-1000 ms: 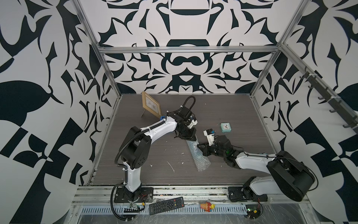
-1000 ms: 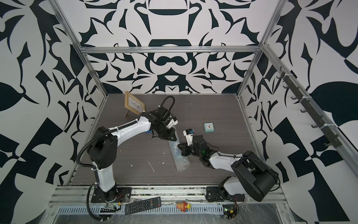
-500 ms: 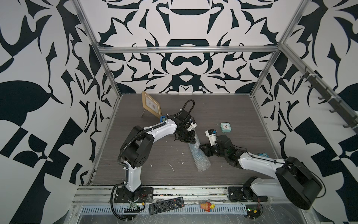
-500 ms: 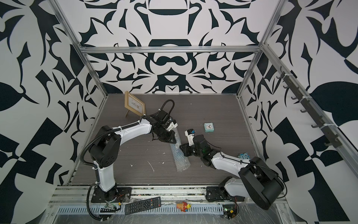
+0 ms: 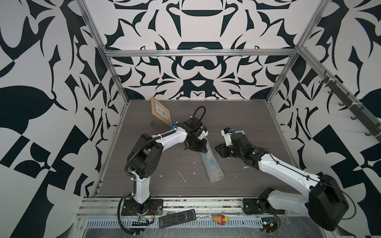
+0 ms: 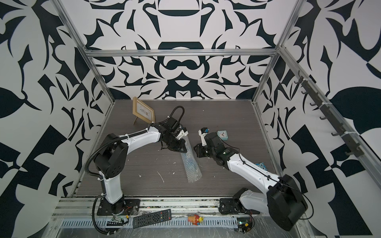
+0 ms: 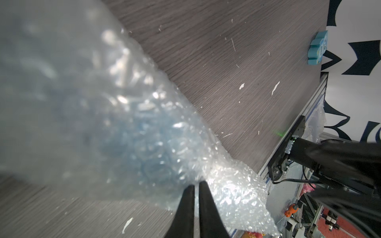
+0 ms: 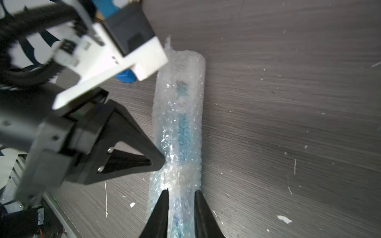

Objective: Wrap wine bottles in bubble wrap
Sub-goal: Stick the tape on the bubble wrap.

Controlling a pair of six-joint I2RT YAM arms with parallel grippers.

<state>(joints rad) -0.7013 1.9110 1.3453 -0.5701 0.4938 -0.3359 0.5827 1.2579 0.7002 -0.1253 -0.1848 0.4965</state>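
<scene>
The bubble wrap (image 5: 213, 169) (image 6: 192, 171) lies on the table as a long roll. The wine bottle's blue (image 8: 182, 127) (image 7: 144, 144) shows through it. My left gripper (image 5: 203, 151) (image 6: 183, 151) (image 7: 196, 183) is at the roll's back part, shut on a fold of the wrap; its tip meets the roll's side in the right wrist view. My right gripper (image 5: 218, 149) (image 6: 196, 149) (image 8: 181, 192) is open just right of the roll in both top views. Its parted fingertips frame the roll in its wrist view. Contact cannot be told. The roll's back end is hidden under the left wrist.
A framed picture (image 5: 161, 113) stands at the back left. A small teal clock (image 6: 222, 135) sits behind the right wrist. A blue block (image 6: 260, 165) (image 7: 317, 48) lies by the right wall. White scraps dot the table. A remote (image 5: 177, 218) lies on the front rail.
My right gripper's fingers have parted from shut, and it has shifted slightly toward the back. The left gripper has kept its pinch on the wrap; the roll has barely moved.
</scene>
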